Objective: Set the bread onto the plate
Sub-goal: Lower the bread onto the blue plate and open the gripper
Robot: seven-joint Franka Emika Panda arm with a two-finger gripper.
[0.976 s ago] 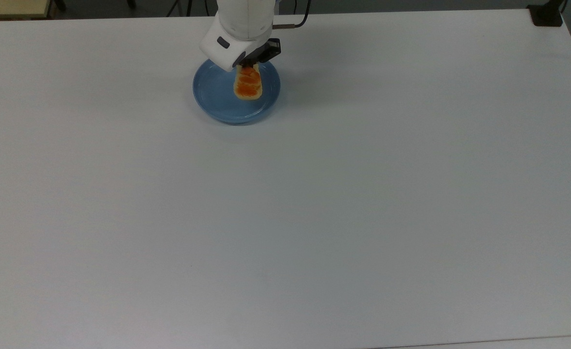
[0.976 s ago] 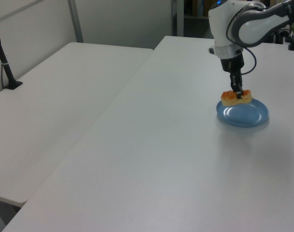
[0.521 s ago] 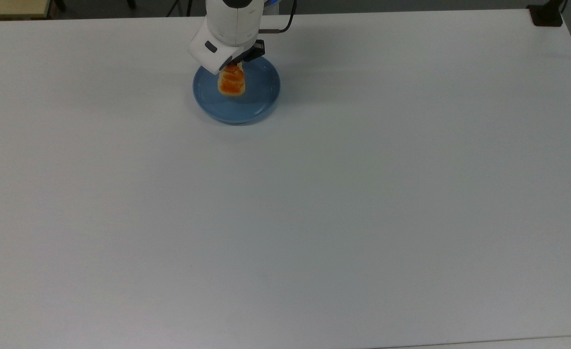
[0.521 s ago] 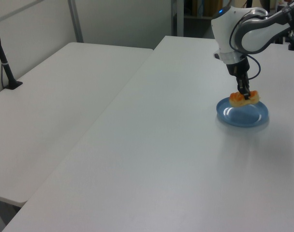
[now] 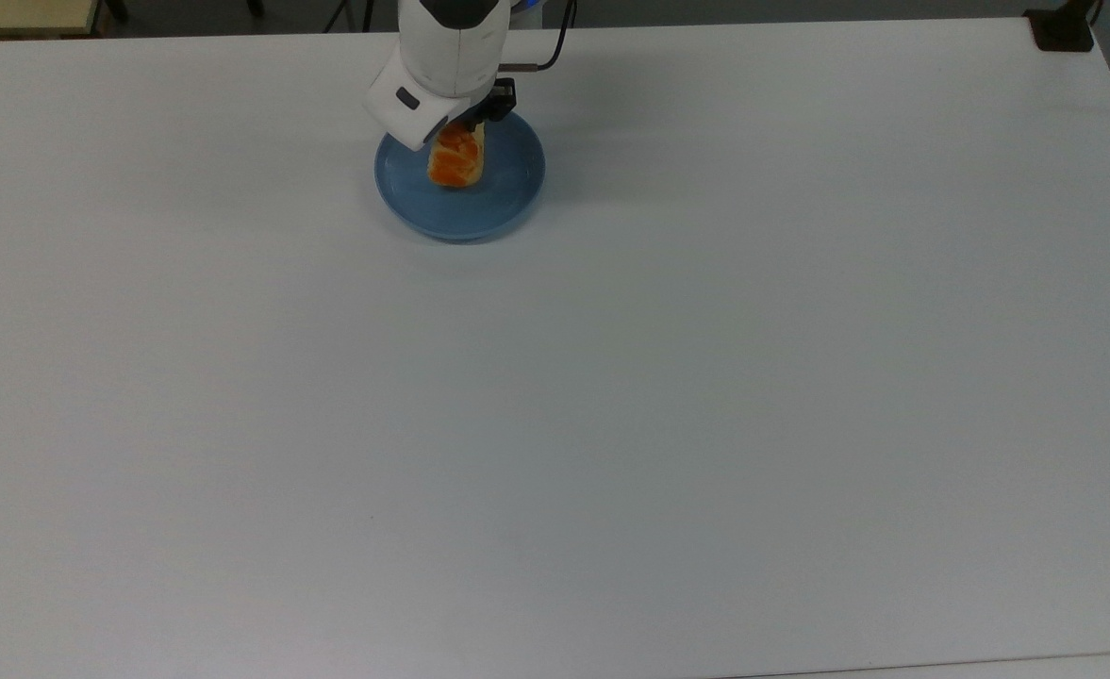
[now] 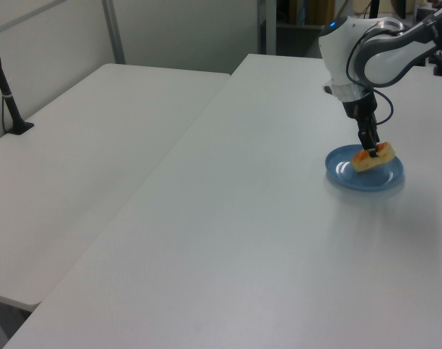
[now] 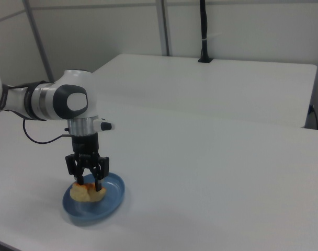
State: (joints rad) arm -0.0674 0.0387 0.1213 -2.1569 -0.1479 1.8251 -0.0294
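The round blue plate (image 5: 509, 181) lies near the far edge of the white table, toward the top view's left. The bread (image 5: 456, 162), a pale loaf with orange-brown bumps, hangs tilted just over the plate's far half, its low end at or close to the plate surface. My gripper (image 5: 468, 134) points down and is opening at the bread's upper end. In the left view the bread (image 6: 372, 159) slants over the plate (image 6: 350, 174) under the gripper (image 6: 367, 149). In the right view the gripper (image 7: 89, 181) straddles the bread (image 7: 86, 193) above the plate (image 7: 113, 194).
The white table (image 5: 611, 396) stretches wide and bare in front of the plate. A second white table (image 6: 83, 145) adjoins it and carries a black post (image 6: 9, 102) on a base. A black clamp (image 5: 1064, 28) sits at the far right corner in the top view.
My gripper carried the bread toward the top view's left over the plate and lowered it. The bread went from level to tilted, closer to the plate.
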